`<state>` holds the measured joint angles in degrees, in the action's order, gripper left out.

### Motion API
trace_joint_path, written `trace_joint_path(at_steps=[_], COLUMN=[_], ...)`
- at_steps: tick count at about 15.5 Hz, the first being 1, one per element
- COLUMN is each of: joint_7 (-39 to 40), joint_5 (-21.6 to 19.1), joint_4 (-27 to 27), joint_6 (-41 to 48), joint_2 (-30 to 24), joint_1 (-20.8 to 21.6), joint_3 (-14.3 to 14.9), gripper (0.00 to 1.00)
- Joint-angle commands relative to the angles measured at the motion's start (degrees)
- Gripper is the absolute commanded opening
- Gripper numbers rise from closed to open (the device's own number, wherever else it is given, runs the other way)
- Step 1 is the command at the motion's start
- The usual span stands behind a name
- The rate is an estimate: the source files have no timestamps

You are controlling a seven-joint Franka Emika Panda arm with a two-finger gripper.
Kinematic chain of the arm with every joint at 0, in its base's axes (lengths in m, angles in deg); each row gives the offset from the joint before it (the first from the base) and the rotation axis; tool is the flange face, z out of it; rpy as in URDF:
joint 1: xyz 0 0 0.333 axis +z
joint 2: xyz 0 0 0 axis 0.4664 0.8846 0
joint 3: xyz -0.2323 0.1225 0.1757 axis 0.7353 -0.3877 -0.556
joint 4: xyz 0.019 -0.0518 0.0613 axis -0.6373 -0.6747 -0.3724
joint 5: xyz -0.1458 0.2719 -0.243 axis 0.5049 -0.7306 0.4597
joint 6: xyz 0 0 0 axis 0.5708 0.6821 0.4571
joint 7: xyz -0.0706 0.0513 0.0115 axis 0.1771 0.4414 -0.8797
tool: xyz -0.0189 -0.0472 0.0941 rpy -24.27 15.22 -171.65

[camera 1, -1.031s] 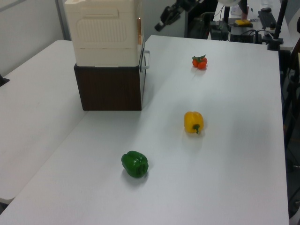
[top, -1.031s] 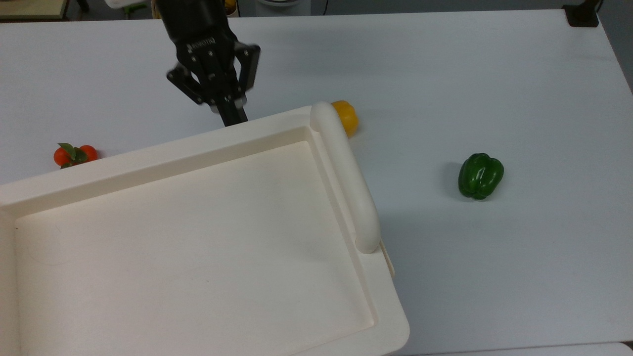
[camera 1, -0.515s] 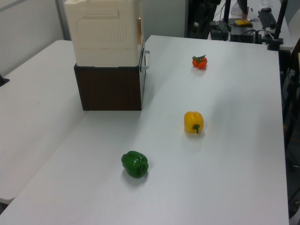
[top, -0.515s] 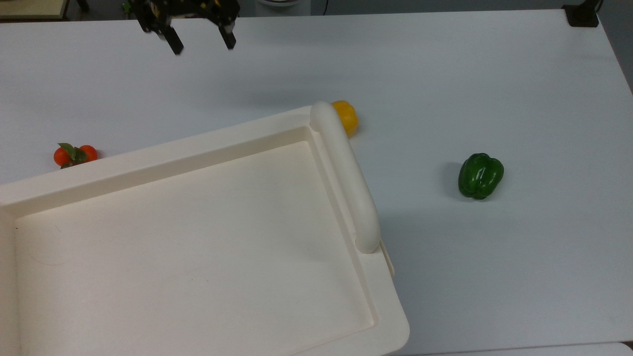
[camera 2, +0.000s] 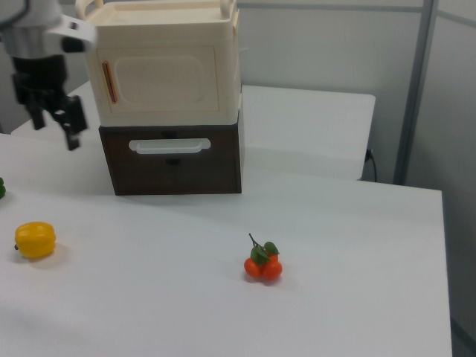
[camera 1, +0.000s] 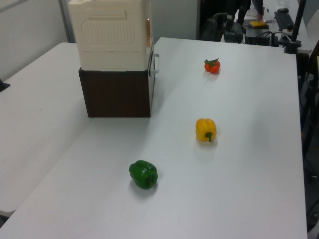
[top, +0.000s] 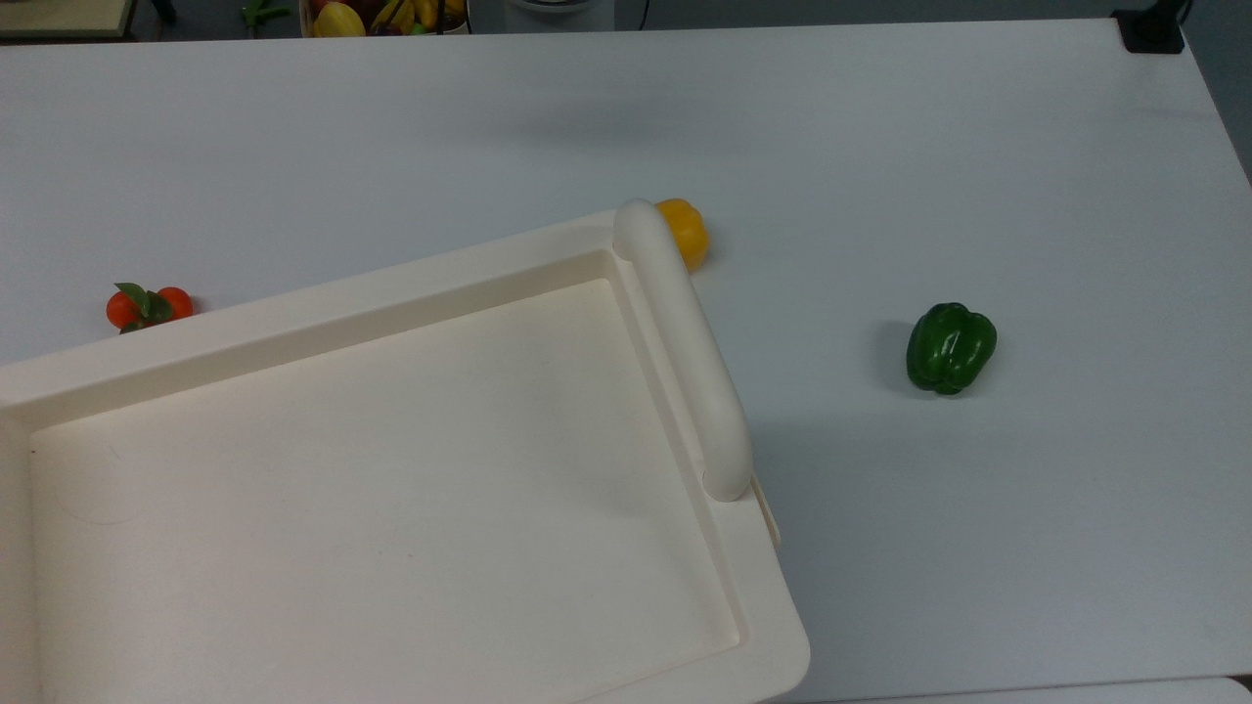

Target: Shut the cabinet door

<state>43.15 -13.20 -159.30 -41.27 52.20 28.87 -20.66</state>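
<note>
Since the earlier frame the gripper (camera 2: 50, 125) has left the top view and now hangs, fingers apart, at the right view's left beside the cabinet (camera 2: 167, 97). Its cabinet door (camera 2: 162, 83) looks flush; just confirm closure and keep clear of the yellow pepper (camera 2: 35, 239).

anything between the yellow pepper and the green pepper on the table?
Nothing. In the left view the stretch of white table between the yellow pepper and the green pepper is bare; the top view shows the same.
</note>
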Motion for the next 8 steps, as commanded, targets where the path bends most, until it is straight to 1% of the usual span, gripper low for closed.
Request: trace_joint_path(at_steps=[1,3,4,6,8], joint_7=[-6.28,-5.95,-3.59,3.17,5.82], joint_5=[4.89,5.08,5.08,4.99,4.99], joint_4=[0.08,-0.35,-0.88,-2.19,-3.26], joint_6=[4.03,3.34,3.16,-1.3,-5.79], joint_2=[-1.42,-1.33,-1.16,-0.89,-0.02], joint_1=[0.69,0.69,0.77,0.95,1.04], joint_3=[-6.55,-8.49,-8.59,-8.68,-8.68], gripper=[1.0,1.0,1.0,1.0,1.0])
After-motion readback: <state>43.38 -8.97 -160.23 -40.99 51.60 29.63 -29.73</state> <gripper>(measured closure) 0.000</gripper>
